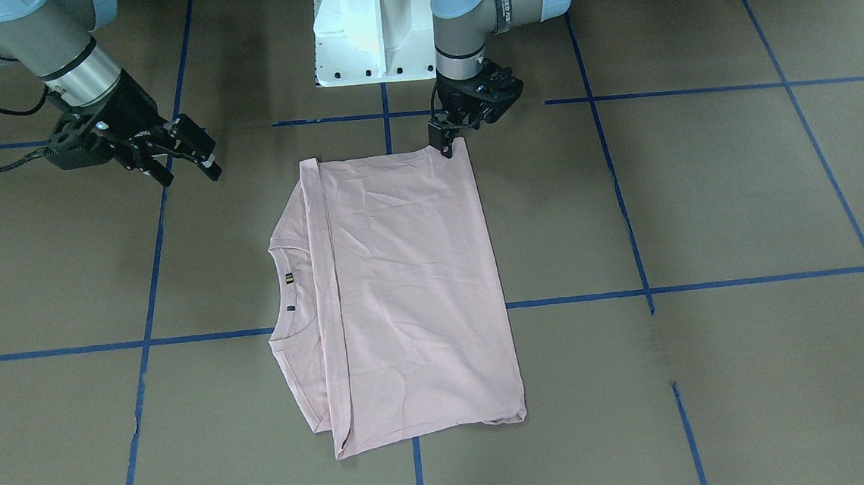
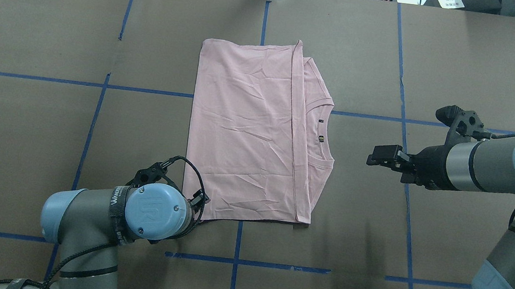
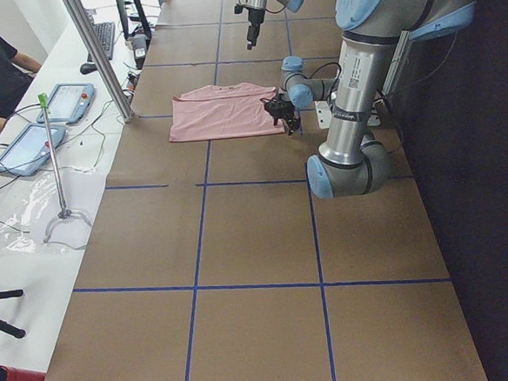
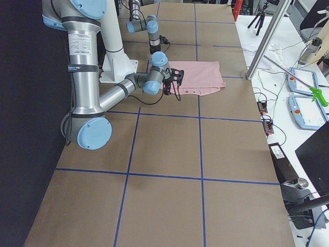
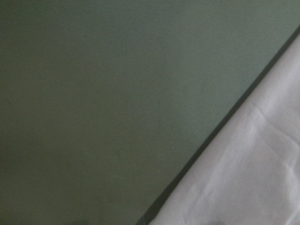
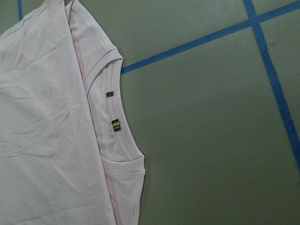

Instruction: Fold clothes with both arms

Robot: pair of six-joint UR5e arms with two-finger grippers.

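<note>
L gripper (image 1: 447, 147) at T-shirt (image 1: 412, 289) corner (robot-side edge), R gripper (image 1: 192, 175) spread, clear

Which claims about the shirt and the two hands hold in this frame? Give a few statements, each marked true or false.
1. The shirt lies folded on the table. True.
2. The right hand rests on the shirt. False: it hangs off to the side near the collar, clear of the cloth.
3. The left hand is at a corner of the shirt. True.
4. The collar is on the left hand's side. False: it is on the side toward the right hand.
</note>
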